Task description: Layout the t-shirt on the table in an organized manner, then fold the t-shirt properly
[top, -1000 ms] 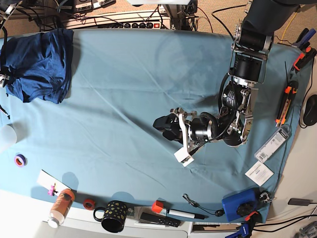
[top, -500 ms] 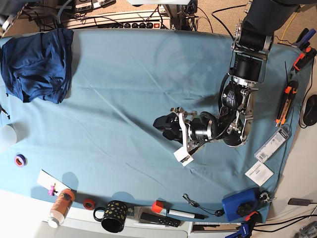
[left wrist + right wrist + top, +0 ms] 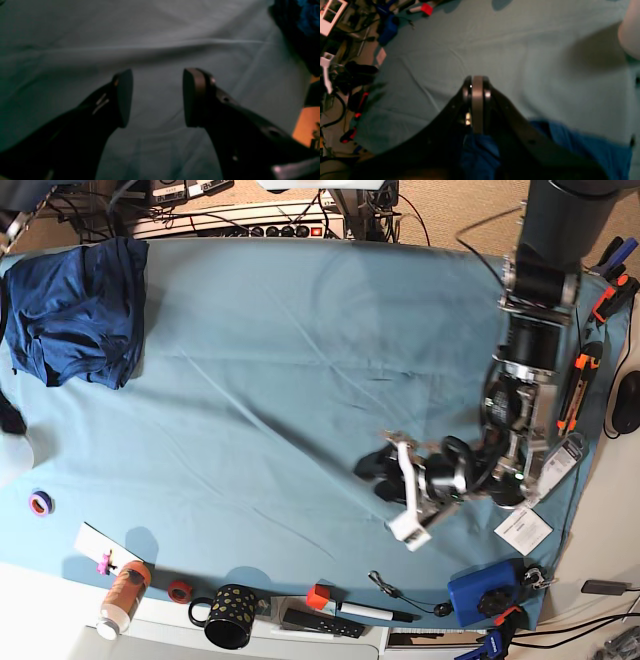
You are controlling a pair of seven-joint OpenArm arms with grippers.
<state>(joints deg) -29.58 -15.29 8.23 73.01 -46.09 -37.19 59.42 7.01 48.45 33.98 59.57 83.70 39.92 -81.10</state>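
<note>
My right gripper [image 3: 477,100] has just closed, clear of the shirt [image 3: 75,310] at ten o'clock; my left gripper [image 3: 372,476], jaws apart, has slid toward four. Spreading has yet to begin.

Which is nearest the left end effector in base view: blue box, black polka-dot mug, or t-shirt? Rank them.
From the left end effector:
1. Blue box, at the near table edge, toward the arm's side.
2. Black polka-dot mug, near edge, farther along.
3. T-shirt, bunched at the far opposite corner.
</note>
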